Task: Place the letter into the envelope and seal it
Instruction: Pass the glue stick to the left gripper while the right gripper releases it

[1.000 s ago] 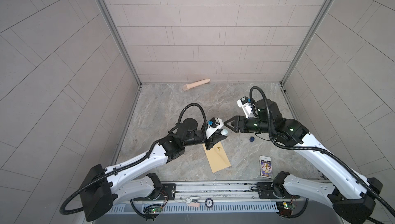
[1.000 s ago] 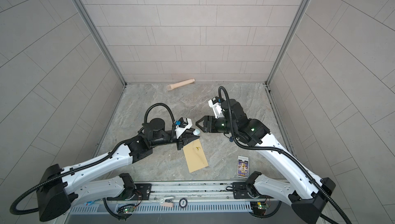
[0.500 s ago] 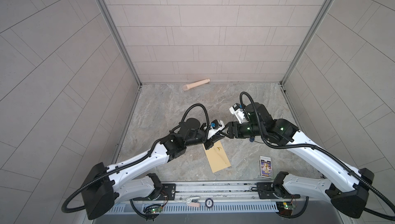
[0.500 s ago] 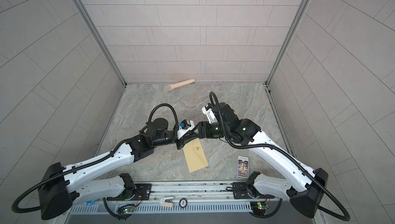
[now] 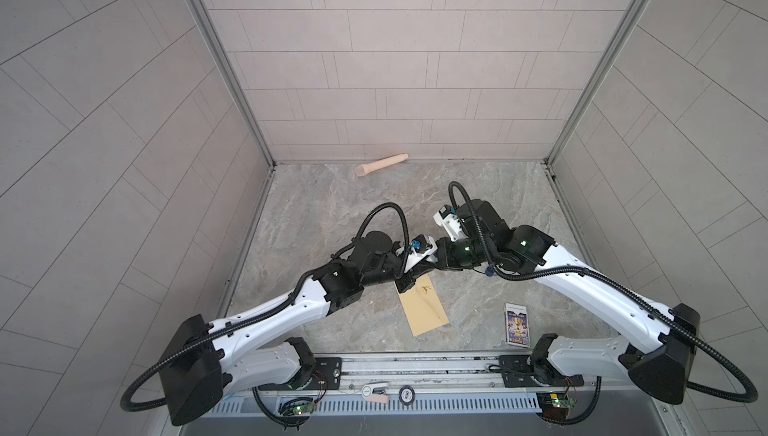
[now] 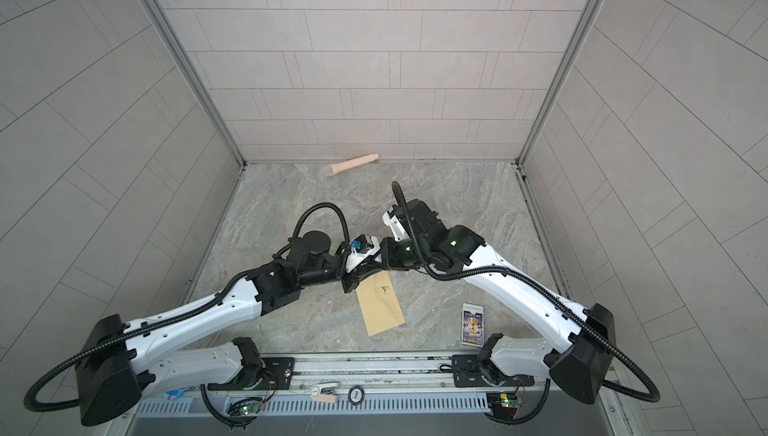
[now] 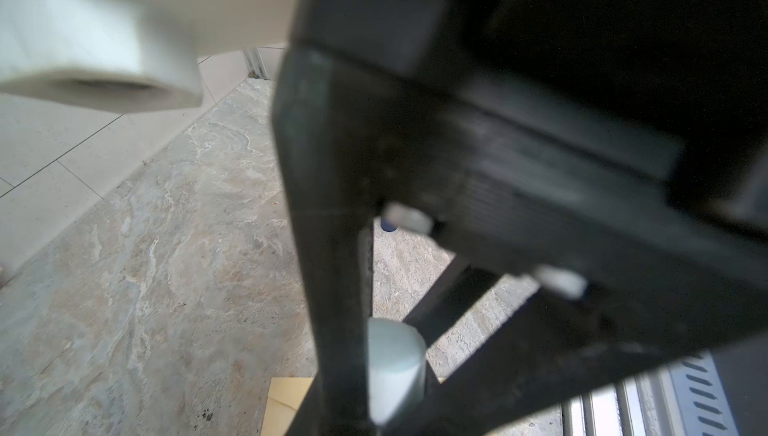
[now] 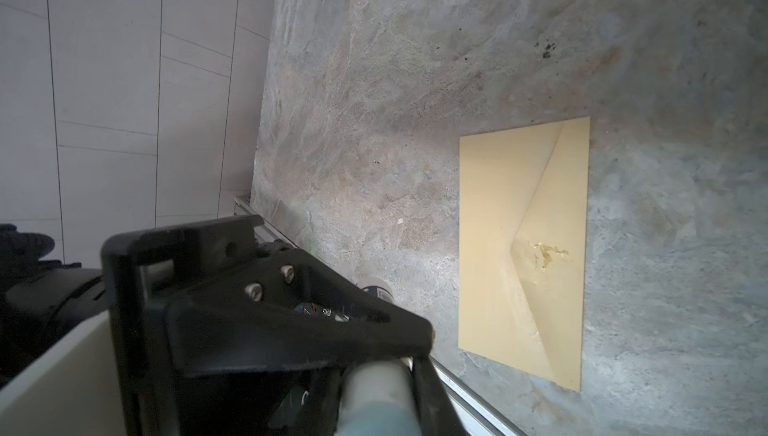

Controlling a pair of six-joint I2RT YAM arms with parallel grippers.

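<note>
The yellow-tan envelope lies flat on the stone table with its flap folded down, a smear at the flap's tip. The letter is out of view. Above the envelope's far end both grippers meet tip to tip. My left gripper is shut on a white tube. My right gripper has its fingers closed round the same tube's other end. In both top views the grippers hide the tube.
A beige wooden rod lies against the back wall. A small printed card box sits at the front right, near the right arm's base. A small blue cap lies under the right arm. Tiled walls enclose three sides.
My right gripper has travelled left to meet the left gripper and closed its jaws round the tube. The left arm has barely moved.
</note>
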